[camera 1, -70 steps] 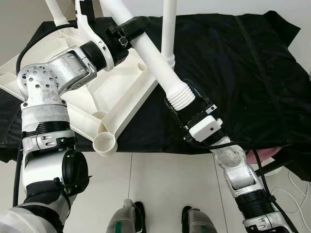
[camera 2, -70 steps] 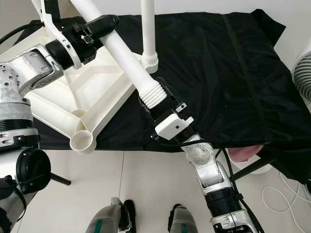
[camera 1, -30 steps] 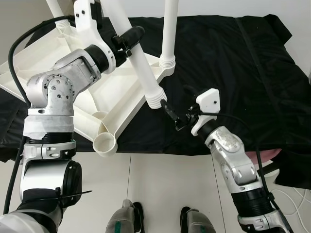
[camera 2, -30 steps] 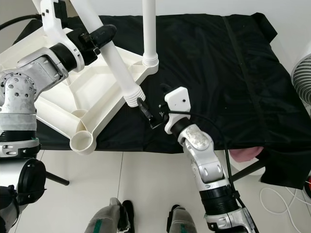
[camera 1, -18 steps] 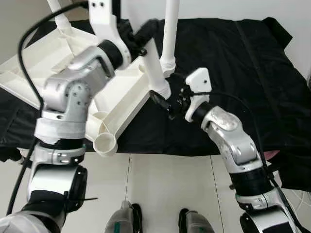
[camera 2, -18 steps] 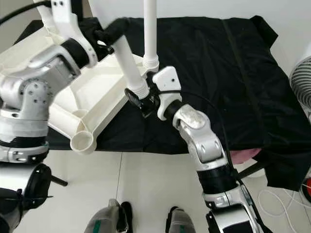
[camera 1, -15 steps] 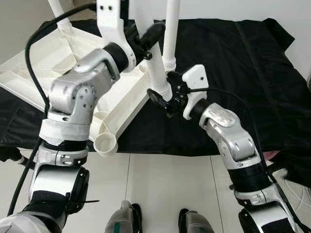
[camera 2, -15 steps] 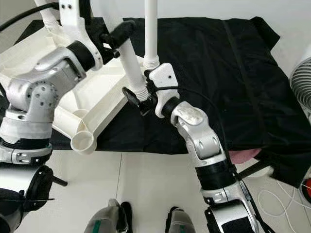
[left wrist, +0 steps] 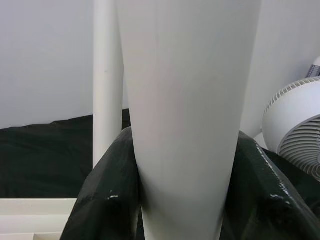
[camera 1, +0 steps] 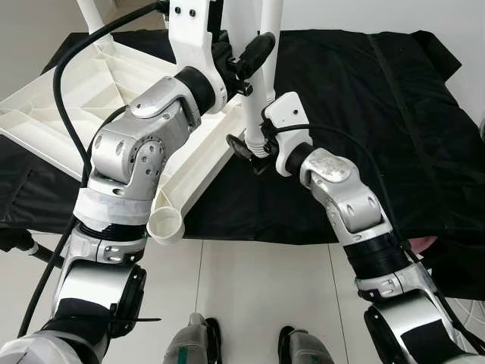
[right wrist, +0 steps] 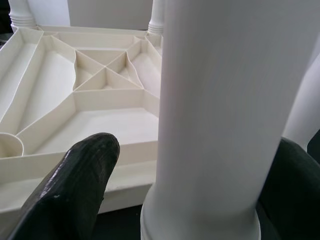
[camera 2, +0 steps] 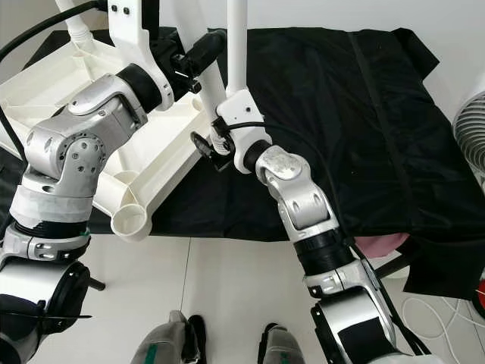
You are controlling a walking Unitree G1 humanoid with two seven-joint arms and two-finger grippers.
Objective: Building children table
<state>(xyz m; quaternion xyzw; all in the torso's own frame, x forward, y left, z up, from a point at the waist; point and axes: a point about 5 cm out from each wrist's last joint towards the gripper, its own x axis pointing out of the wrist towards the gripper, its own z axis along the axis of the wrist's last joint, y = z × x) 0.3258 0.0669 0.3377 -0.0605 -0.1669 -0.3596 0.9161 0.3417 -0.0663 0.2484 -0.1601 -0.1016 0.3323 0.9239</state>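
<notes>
At the near edge of the upturned tabletop:
Left gripper (camera 1: pixel 256 50): clamped round the upper shaft of the loose white leg (camera 1: pixel 251 106), both black fingers (left wrist: pixel 105 200) pressed to its sides in the left wrist view.
Right gripper (camera 1: pixel 244 148): set about the leg's ribbed lower end; one finger (right wrist: pixel 75 185) stands off from the shaft and the other is at its far side, so it looks loosely spread, guiding more than gripping.
Loose white leg: held near upright in the air, its threaded end just above the tabletop's edge and beside the mounted leg (camera 1: pixel 270 30).
Tabletop (camera 1: pixel 83 98): white plastic, lying underside up on the black cloth (camera 1: pixel 379 114), ribs and corner sockets showing.
Done: at least two legs stand in their sockets, the mounted one and a corner leg (camera 1: pixel 89 11) at the far left.
Left: the empty socket (camera 1: pixel 165 224) at the nearest corner has no leg; the held leg is well apart from it and must still be carried over, seated and screwed in. Turning the table upright comes after, by my judgement.
</notes>
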